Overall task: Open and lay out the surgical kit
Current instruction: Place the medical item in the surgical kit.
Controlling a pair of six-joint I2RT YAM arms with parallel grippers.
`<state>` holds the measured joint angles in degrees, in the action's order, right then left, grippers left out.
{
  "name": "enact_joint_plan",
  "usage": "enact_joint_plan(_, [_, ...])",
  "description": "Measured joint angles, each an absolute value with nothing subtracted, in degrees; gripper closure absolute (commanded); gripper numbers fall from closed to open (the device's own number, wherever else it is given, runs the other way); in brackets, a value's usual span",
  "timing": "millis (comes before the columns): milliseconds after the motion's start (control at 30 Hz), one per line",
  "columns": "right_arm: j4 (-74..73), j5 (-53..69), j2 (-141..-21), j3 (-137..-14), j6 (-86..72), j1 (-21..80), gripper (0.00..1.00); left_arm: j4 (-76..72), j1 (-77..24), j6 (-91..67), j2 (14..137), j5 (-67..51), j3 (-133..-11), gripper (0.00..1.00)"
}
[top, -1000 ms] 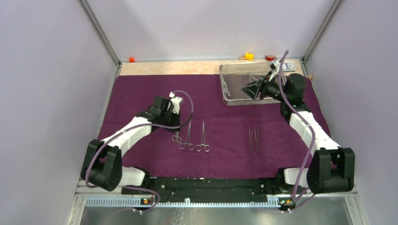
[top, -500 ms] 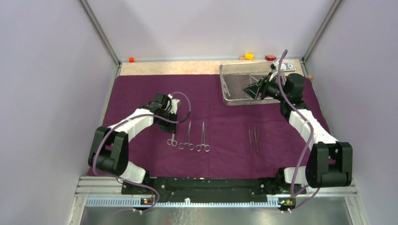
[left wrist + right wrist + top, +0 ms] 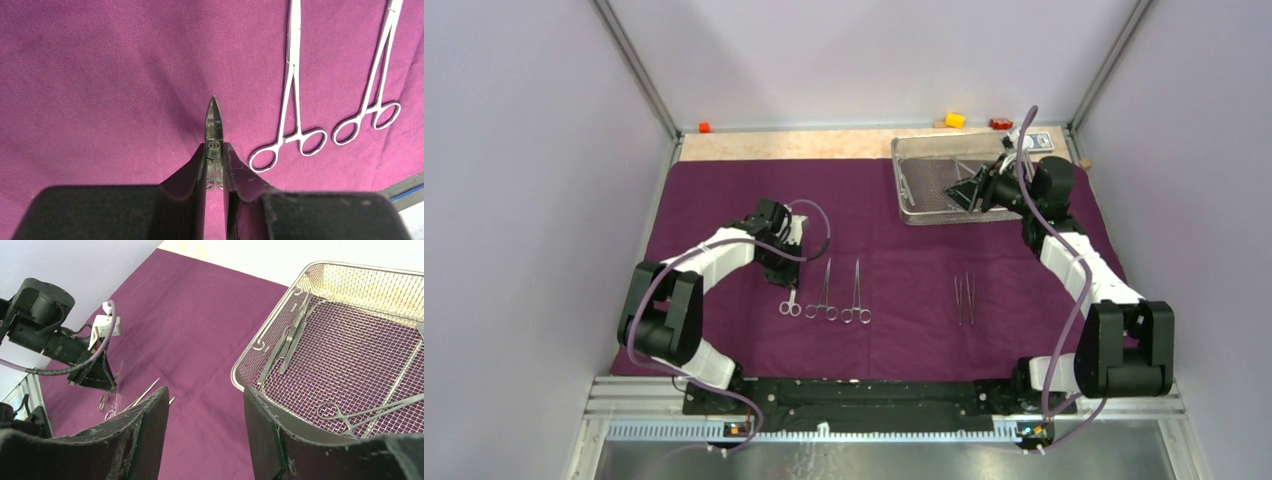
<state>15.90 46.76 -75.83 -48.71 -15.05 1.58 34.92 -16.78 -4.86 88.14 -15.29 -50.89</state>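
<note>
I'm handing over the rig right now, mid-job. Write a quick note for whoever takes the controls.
Left gripper: shut on a small ring-handled tool, low over the cloth, just left of the clamps.
Right gripper: open, empty, hovering over the tray.
Done: cloth spread; two clamps and the tweezers laid out in a row.
Left: set the held tool down, then move the remaining tools from the tray onto the cloth.
</note>
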Motion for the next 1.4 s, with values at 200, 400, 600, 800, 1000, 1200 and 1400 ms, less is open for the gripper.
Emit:
enact_joint_plan(200, [15.8,46.7,-76.0,-48.7,-15.0,1.6,0.44,34.9,-16.1,-5.8,89.8,-15.2,-51.0,0.96])
enact_joint_plan(400, [15.8,46.7,-76.1,-48.7,-15.0,1.3,0.44,34.9,-15.6,-6.2,89.9,-15.1,-51.0,0.88])
enact_joint_plan(600, [15.8,46.8,-76.5,-48.7,-15.0,1.3,0.44,34.9,-15.3,-6.6,90.9,-15.3,-51.0,0.86])
enact_joint_plan(800, [15.8,46.8,-76.6,-48.7,-15.0,1.3,0.44,34.8,-15.1,-7.0,91.5,-15.7,-51.0,0.85])
enact_joint_plan(1000, [15.8,46.8,-76.6,-48.7,-15.0,1.3,0.44,34.7,-15.0,-7.4,91.7,-16.1,-51.0,0.84])
enact_joint_plan(1200, [15.8,46.8,-76.6,-48.7,-15.0,1.2,0.44,34.7,-14.9,-7.5,91.8,-16.7,-51.0,0.77])
enact_joint_plan(1400, [15.8,46.8,-76.6,-48.7,-15.0,1.2,0.44,34.5,-14.8,-7.6,91.9,-17.0,-51.0,0.73])
